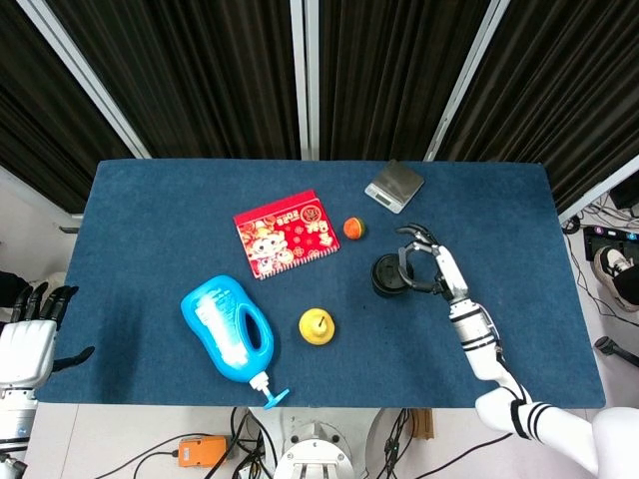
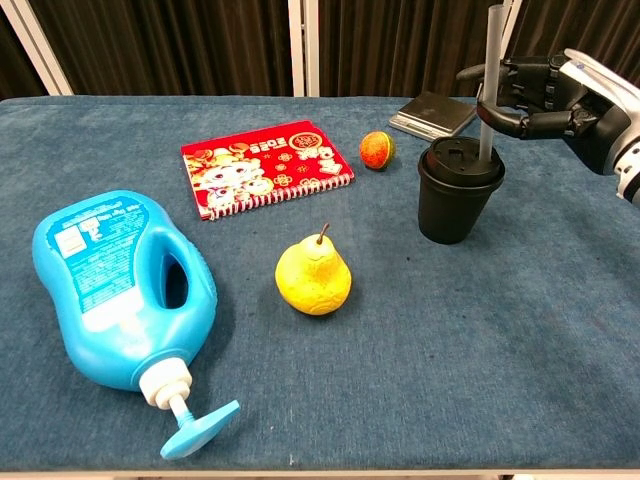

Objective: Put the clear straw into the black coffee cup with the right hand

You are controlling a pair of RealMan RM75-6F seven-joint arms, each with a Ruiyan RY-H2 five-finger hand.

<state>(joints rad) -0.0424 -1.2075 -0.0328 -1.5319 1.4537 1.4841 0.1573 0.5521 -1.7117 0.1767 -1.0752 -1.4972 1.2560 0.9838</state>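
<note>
The black coffee cup (image 2: pixel 459 195) stands upright on the blue table, right of centre; from above it is the dark round lid (image 1: pixel 387 275). The clear straw (image 2: pixel 490 80) rises almost vertically from the lid's right side, its lower end in the cup. My right hand (image 2: pixel 545 95) hovers just right of the cup top and its fingers curl around the straw above the lid. In the head view the right hand (image 1: pixel 429 267) is beside the cup. My left hand (image 1: pixel 25 334) hangs off the table's left edge, fingers apart, holding nothing.
A small orange-red fruit (image 2: pixel 377 149) and a grey scale (image 2: pixel 430 113) lie behind the cup. A yellow pear (image 2: pixel 313 277) stands left of it. A red notebook (image 2: pixel 266 167) and a blue detergent bottle (image 2: pixel 125 290) on its side fill the left half.
</note>
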